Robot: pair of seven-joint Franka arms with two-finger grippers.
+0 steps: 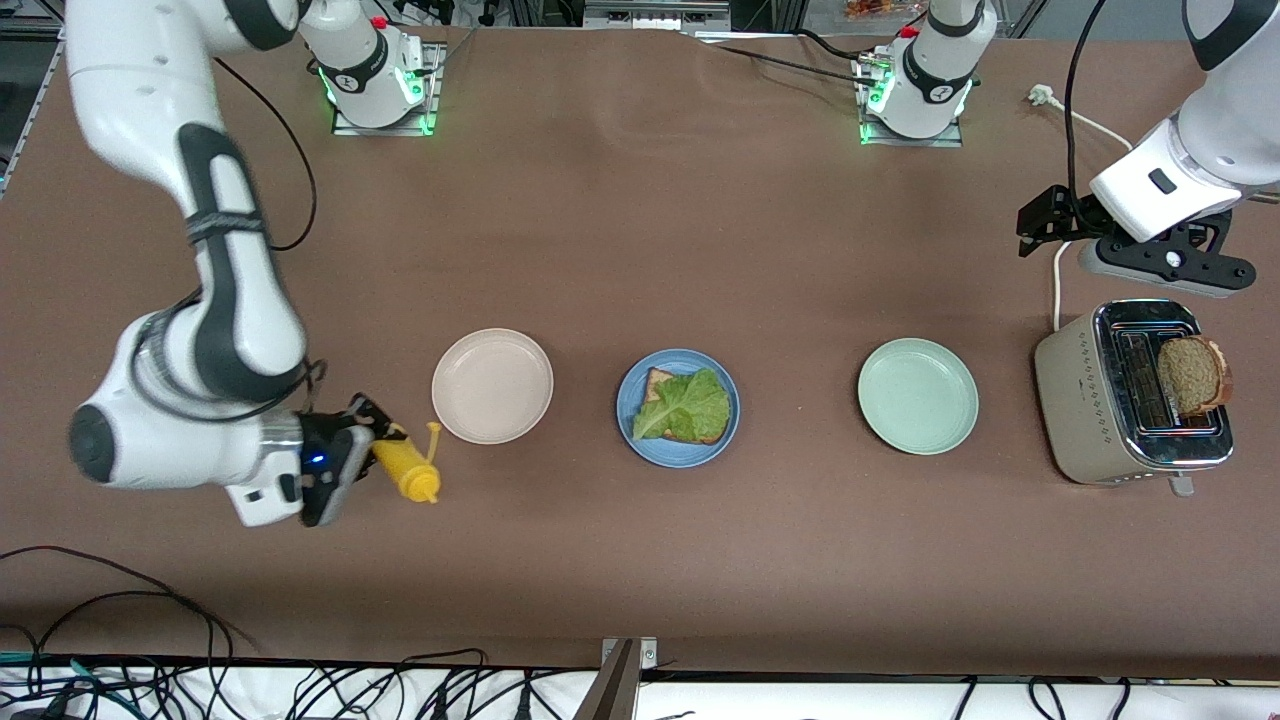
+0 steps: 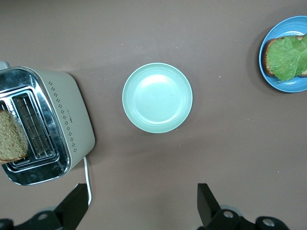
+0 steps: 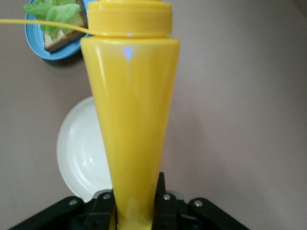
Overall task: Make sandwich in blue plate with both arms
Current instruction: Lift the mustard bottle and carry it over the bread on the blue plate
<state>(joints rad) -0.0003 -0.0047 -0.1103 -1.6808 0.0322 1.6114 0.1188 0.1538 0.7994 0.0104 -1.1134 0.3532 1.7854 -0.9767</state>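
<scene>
The blue plate is at the table's middle and holds one brown bread slice with a green lettuce leaf on it. It also shows in the left wrist view and the right wrist view. The second bread slice stands in a toaster slot and shows in the left wrist view too. My right gripper is shut on a yellow squeeze bottle, low over the table beside the beige plate. My left gripper is open and empty, up above the table by the toaster.
A beige-white plate lies toward the right arm's end and a mint-green plate toward the left arm's end; both hold nothing. The steel toaster stands at the left arm's end, its white cord running toward the bases.
</scene>
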